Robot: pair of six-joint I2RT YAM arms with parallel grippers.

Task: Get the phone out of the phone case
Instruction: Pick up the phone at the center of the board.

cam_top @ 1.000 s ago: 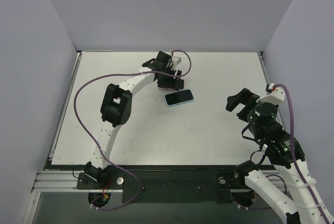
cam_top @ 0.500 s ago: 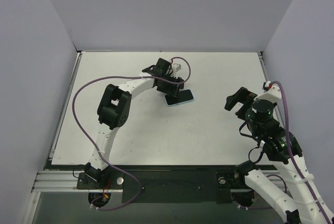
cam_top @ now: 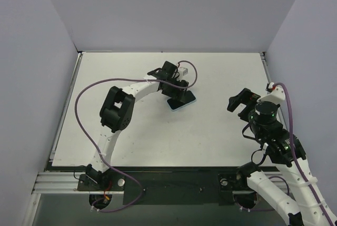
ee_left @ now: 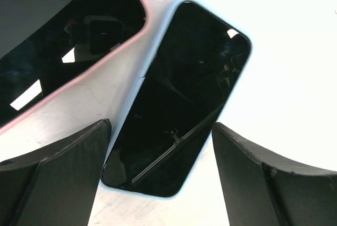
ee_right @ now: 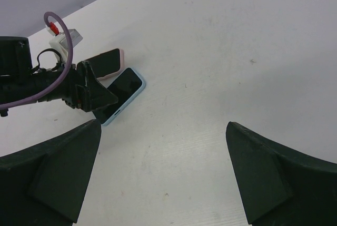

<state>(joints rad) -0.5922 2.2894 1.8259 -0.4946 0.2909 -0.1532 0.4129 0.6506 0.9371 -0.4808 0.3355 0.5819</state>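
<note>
A phone (ee_left: 181,94) with a black, cracked screen lies flat on the white table inside a light blue phone case (ee_left: 150,60); it also shows in the top view (cam_top: 185,101) and the right wrist view (ee_right: 125,90). My left gripper (ee_left: 161,127) hovers over the phone's near end. It is open, one finger on each side of the case with no visible gap at either. In the top view the left gripper (cam_top: 175,90) covers part of the phone. My right gripper (cam_top: 239,102) is open and empty, off to the right, well away from the phone.
A second phone in a pink case (ee_left: 63,41) lies just beside the blue one, on its far left side, also seen in the right wrist view (ee_right: 107,62). The table's right edge (cam_top: 265,73) and grey walls bound the space.
My left gripper has moved right and toward the near side, from over the pink phone to over the blue-cased phone, and opened wider. The right arm shifted slightly.
</note>
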